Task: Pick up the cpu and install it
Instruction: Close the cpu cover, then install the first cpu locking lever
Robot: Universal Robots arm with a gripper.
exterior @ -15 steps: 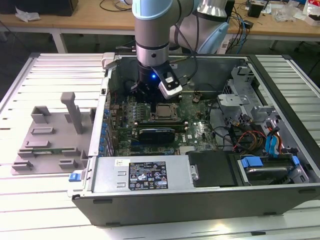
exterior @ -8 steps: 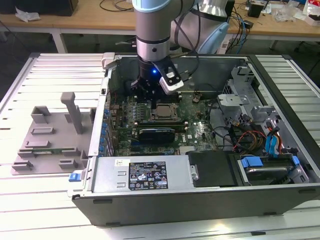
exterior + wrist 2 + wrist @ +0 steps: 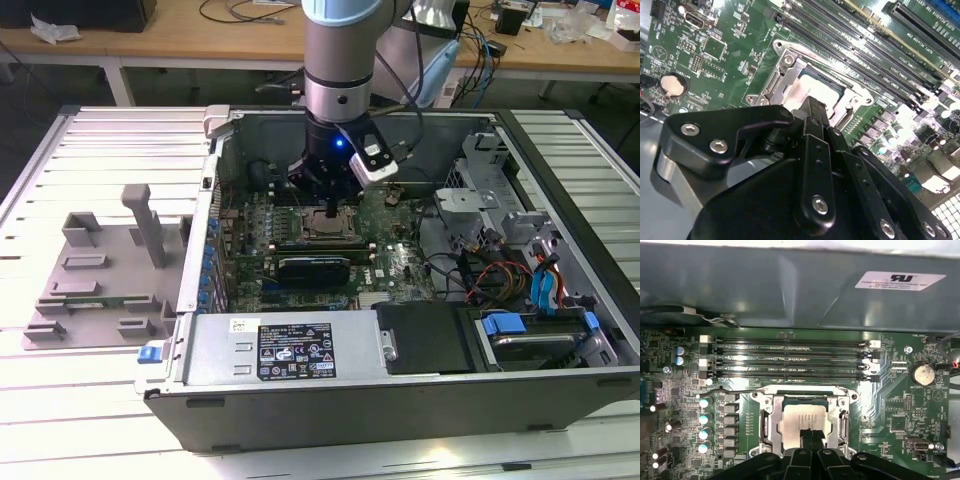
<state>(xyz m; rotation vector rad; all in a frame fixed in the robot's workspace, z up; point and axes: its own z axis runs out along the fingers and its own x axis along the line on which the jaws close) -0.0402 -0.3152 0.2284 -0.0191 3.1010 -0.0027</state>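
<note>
The cpu [image 3: 799, 421] is a silvery-white square chip lying flat inside the metal socket frame [image 3: 767, 416] on the green motherboard [image 3: 890, 410]. In both wrist views my gripper [image 3: 810, 432] stands right over the chip's near half, its two black fingers pressed together with no gap. The tips are at the chip's top face; whether they touch it I cannot tell. In the second wrist view the cpu [image 3: 807, 89] shows just beyond the gripper [image 3: 812, 104]. In the exterior view the gripper [image 3: 330, 203] hangs over the socket [image 3: 329, 225] inside the open computer case.
Memory slots [image 3: 790, 359] run beside the socket, and the case wall [image 3: 790, 285] rises behind them. A black expansion card [image 3: 315, 268] lies near the socket. A grey plastic tray [image 3: 100, 270] sits on the table at the exterior view's left. Cables and drive bays [image 3: 520, 280] fill the right.
</note>
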